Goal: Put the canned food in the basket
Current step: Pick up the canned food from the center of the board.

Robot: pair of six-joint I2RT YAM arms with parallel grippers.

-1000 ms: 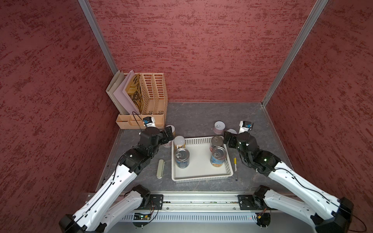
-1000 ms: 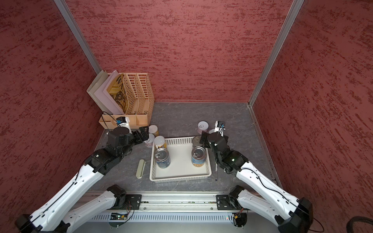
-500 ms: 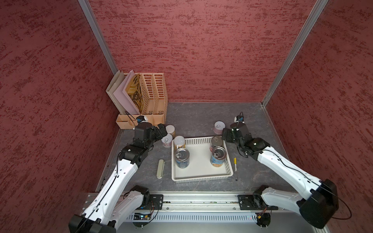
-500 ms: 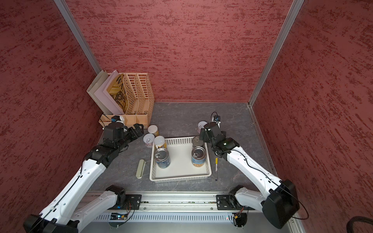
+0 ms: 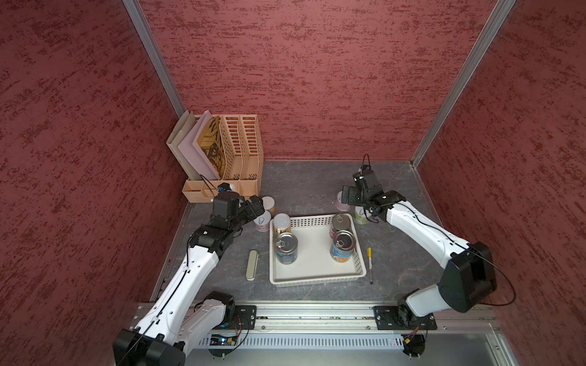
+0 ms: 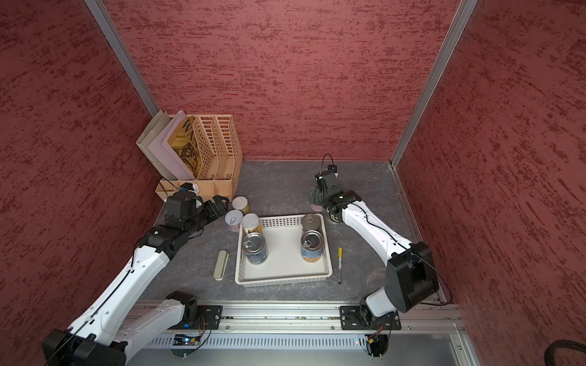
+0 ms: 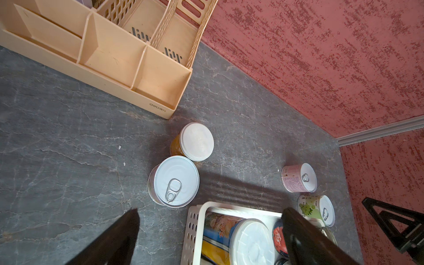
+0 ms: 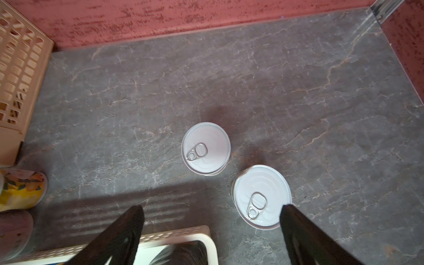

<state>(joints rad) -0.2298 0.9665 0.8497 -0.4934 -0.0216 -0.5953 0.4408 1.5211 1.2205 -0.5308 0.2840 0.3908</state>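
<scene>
left claw point(image 7: 211, 220) and right claw point(image 8: 212, 210) gape, empty. four cans point(image 5: 287, 248) stand in the basket point(image 5: 317, 280); four small cans point(image 7: 175, 181) wait outside its far corners. probably light, stiff, slick: pinch across the round sides.

There are eight cans in total. Three are wide metal cans with a pull ring: one blue can point(image 5: 286, 248), a second blue can point(image 5: 343, 246) and one dark can point(image 5: 341, 222). One is a slim yellow can point(image 5: 281, 222). Four are small cans with a white top (only three of them show a pull ring): two small cans point(image 7: 196, 142) point(image 7: 175, 181) near the file holder point(image 5: 236, 152), two more small cans point(image 8: 205, 148) point(image 8: 261, 197) on the opposite side.

There is one basket point(image 5: 312, 260), and four cans stand in it. There is also one pen point(image 5: 369, 260), one flat case point(image 5: 252, 264) and one file holder; its sheets point(image 5: 196, 149) overlap, so I cannot count them surely.
</scene>
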